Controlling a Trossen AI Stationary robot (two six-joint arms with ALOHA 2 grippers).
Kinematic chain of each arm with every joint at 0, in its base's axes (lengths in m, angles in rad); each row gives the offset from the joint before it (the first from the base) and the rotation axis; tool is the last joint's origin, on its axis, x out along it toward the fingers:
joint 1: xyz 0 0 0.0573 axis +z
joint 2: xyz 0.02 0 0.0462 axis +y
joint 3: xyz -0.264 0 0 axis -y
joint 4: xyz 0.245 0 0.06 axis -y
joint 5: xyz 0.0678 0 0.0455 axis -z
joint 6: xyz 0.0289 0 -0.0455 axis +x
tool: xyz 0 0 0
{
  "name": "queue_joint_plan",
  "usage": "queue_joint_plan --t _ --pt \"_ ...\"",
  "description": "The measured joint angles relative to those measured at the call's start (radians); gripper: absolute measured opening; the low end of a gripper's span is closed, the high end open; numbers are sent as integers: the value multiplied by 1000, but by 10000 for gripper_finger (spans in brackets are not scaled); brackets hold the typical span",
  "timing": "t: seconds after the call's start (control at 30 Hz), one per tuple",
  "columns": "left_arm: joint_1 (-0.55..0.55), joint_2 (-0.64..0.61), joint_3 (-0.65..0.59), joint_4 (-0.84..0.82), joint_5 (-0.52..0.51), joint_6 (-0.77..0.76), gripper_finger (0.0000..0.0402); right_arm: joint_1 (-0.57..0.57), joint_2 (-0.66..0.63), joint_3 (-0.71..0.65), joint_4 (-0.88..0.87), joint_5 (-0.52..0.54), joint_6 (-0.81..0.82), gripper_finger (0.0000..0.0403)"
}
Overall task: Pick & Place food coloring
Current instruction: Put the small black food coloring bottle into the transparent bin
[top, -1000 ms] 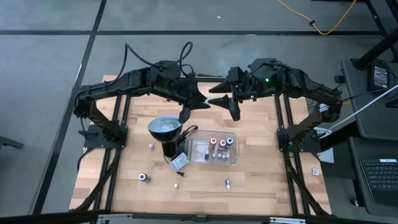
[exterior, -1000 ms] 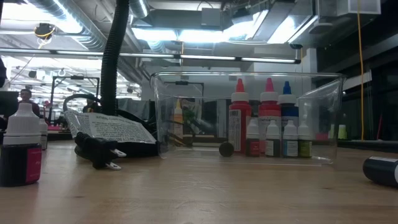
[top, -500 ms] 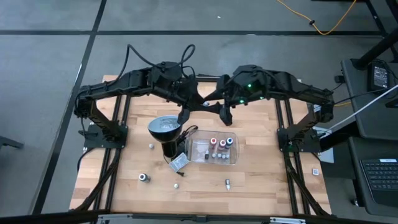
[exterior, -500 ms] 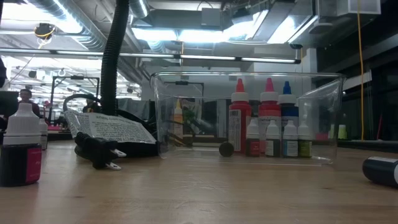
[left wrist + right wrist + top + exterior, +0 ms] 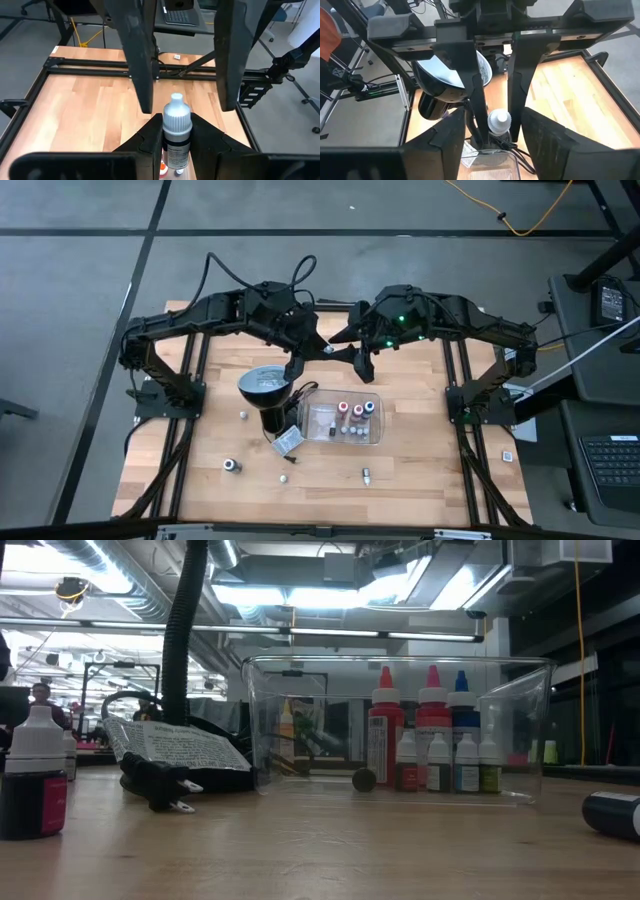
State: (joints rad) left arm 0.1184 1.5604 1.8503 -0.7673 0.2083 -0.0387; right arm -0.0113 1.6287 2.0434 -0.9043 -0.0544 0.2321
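We saw the left gripper (image 5: pixel 177 142) clamped on a small white-capped, dark-labelled food coloring bottle (image 5: pixel 176 131), held upright, cap up, at the clear rectangular plastic tray's (image 5: pixel 341 421) eleven o'clock. The right gripper (image 5: pixel 492 132) straddled it, fingers spread; we judged a handover needing a firm grasp before release.

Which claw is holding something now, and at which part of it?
The left claw grips a white-capped food coloring bottle by its body, below the cap; the right claw is open.
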Motion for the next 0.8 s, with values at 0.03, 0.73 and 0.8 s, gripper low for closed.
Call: queue_joint_plan --t 0.03,0.73,0.8 --pt "0 0 0 0 0 0 70 0 0 0 0 0 0 184" --pt "-28 0 0 3 -16 21 70 1 14 2 -14 0 -5 149" --pt "-24 0 0 6 -22 8 70 1 14 2 -12 1 -5 149"
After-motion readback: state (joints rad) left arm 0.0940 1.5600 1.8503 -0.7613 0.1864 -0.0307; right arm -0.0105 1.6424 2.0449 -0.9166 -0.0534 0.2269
